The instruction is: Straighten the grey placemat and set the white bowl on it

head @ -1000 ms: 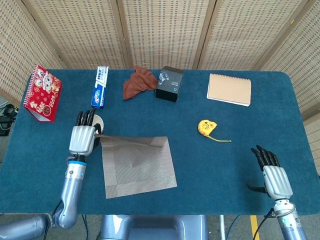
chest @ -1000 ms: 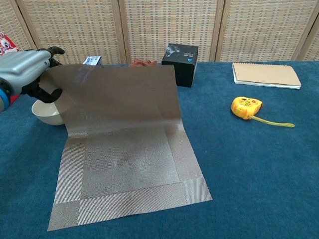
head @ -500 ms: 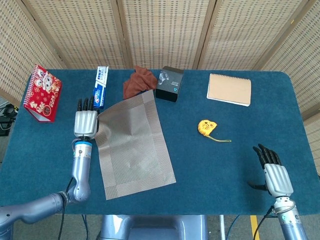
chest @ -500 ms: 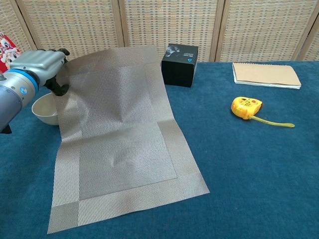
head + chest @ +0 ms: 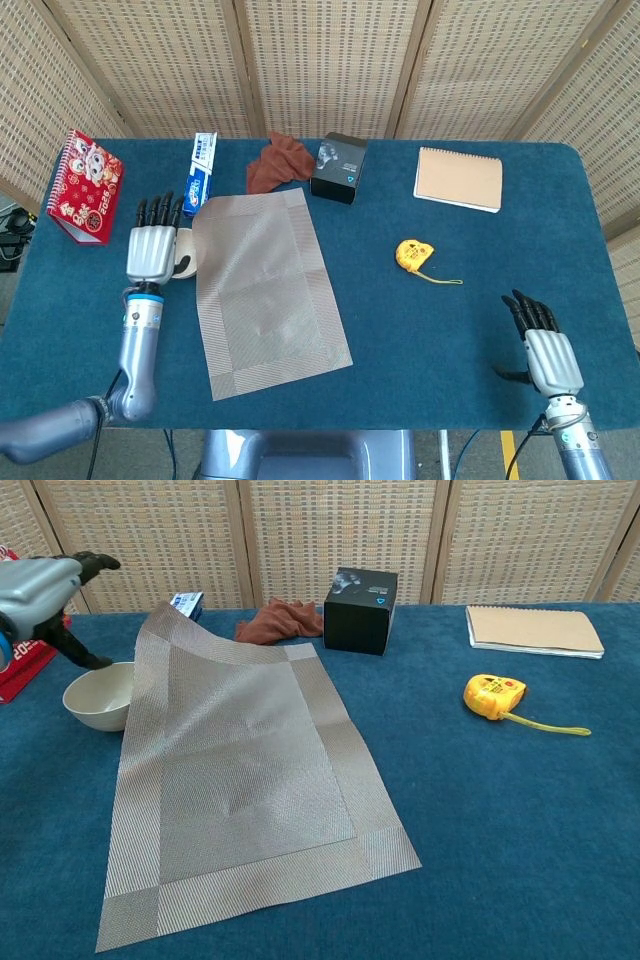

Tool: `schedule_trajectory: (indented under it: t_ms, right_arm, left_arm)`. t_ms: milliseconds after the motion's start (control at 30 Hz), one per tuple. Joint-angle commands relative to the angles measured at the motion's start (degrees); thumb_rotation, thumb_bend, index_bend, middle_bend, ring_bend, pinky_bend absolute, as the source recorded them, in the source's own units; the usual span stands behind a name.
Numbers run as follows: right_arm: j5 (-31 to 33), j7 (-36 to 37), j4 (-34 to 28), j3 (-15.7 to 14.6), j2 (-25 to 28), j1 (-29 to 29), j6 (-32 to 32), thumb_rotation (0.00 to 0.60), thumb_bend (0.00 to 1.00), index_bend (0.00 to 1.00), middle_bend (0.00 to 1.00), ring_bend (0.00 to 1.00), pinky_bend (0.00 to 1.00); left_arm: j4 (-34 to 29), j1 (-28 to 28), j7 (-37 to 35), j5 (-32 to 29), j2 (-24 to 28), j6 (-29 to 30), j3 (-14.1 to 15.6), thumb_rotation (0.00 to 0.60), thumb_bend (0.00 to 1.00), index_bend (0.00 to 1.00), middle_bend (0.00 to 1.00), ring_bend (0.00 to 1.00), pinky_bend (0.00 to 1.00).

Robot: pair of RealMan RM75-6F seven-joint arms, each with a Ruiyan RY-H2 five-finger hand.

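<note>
I am holding my left hand [image 5: 152, 250] spread and empty above the white bowl [image 5: 98, 696], beside the grey placemat [image 5: 266, 288] lying toward the worktop's left, its far left corner propped up on the bowl; my right hand [image 5: 545, 350] is hovering open near the front right corner.

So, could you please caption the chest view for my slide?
Grey placemat unfolded on the table, white bowl beside it, left hand above.

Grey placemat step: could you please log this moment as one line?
grey placemat: unfolded | white bowl: off mat | left hand: open above bowl | right hand: idle
</note>
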Motion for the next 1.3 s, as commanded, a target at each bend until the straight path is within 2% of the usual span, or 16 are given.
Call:
schedule_trajectory:
  t_ms: [33, 133, 333, 467, 767, 1000, 1300]
  right_arm:
    - [-0.9, -0.1, 0.0, -0.3, -0.1, -0.1, 0.6, 0.6, 0.06, 0.05, 0.0, 0.0, 0.0]
    - [-1.5, -0.5, 0.1, -0.6, -0.3, -0.3, 1.0, 0.6, 0.04, 0.05, 0.0, 0.0, 0.0]
    - [-2.1, -1.7, 0.2, -1.2, -0.8, -0.3, 1.0, 0.6, 0.04, 0.05, 0.0, 0.0, 0.0]
    - [-2.6, -2.9, 0.6, -1.6, -1.2, -0.2, 0.7, 0.6, 0.04, 0.05, 0.0, 0.0, 0.0]
    - [-3.9, -5.1, 1.3, -2.3, -1.9, 0.0, 0.6, 0.6, 0.0, 0.05, 0.0, 0.0, 0.0]
    - [-8.8, -5.1, 1.7, -3.6, -3.2, 1.5, 0.2, 0.6, 0.0, 0.05, 0.0, 0.0, 0.0]
    - [-10.7, -12.8, -0.4, -3.7, -8.7, 5.8, -5.6, 0.6, 0.0, 0.08, 0.0, 0.0, 0.0]
  left_arm:
    - [-9.0, 6.0, -5.1, 3.9, 7.4, 4.1, 4.0, 0.6, 0.2, 0.0, 0.0, 0.0, 0.0]
    - [-13.5, 9.2, -6.8, 6.4, 11.8, 6.2, 6.9, 0.6, 0.2, 0.0, 0.0, 0.0, 0.0]
    - [-17.5, 15.0, -11.1, 12.4, 17.7, 11.4, 11.8, 0.6, 0.2, 0.0, 0.0, 0.0, 0.0]
    - [-17.2, 21.0, -16.3, 17.5, 20.2, 17.5, 16.5, 0.6, 0.2, 0.0, 0.0, 0.0, 0.0]
    - [-16.2, 28.4, -23.1, 22.7, 23.1, 23.7, 21.7, 0.6, 0.2, 0.0, 0.0, 0.0, 0.0]
    - [-16.6, 31.7, -26.7, 24.1, 25.6, 26.9, 21.6, 0.6, 0.2, 0.0, 0.0, 0.0, 0.0]
    - [-16.7, 32.1, -26.8, 24.8, 25.8, 25.8, 20.8, 0.6, 0.2, 0.0, 0.0, 0.0, 0.0]
